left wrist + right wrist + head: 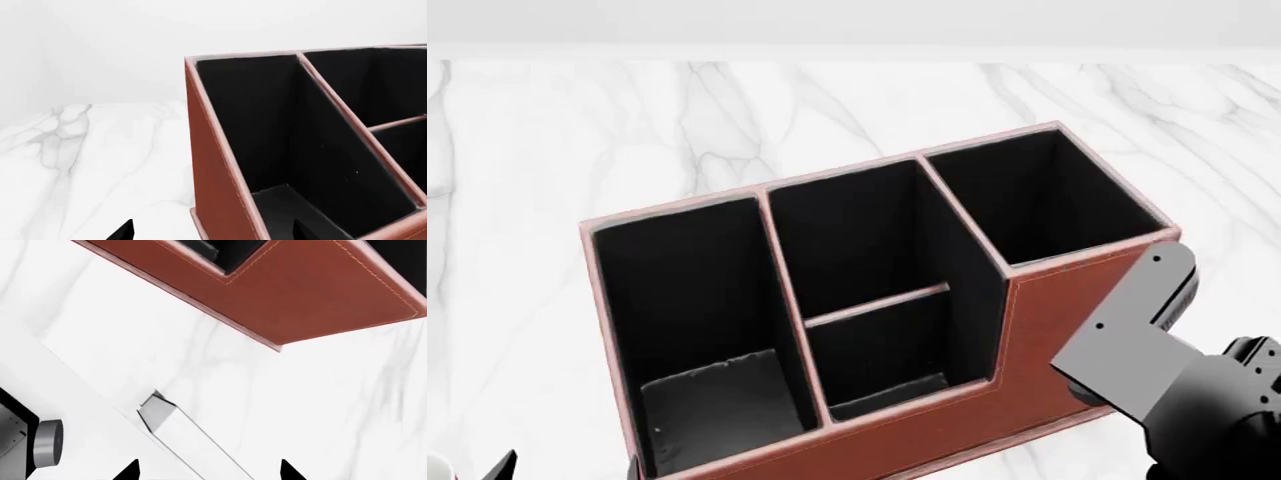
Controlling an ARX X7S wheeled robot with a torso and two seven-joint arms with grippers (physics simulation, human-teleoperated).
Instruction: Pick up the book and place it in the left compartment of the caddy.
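Caddy [961,420]: front wall cut by head view's lower edge; near corner out of frame.
Left compartment [694,300]: empty, bare dark floor.
Left tool [213,231]: only two black tips at frame edge in wrist view; finger spread unreadable.
Right tool [208,471]: tips only, rest cropped.
Right arm [1174,370]: cut off by frame corner.
Surface [300,405]: edges beyond frame.

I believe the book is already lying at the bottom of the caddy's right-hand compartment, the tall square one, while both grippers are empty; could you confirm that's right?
Not quite. The head view shows no book lying at the bottom of the left compartment, the long narrow one, or of the tall square bay of the caddy. The rest holds only in part: the wrist views show nothing between the fingertips of the left gripper, but a white, book-like object between those of the right gripper.
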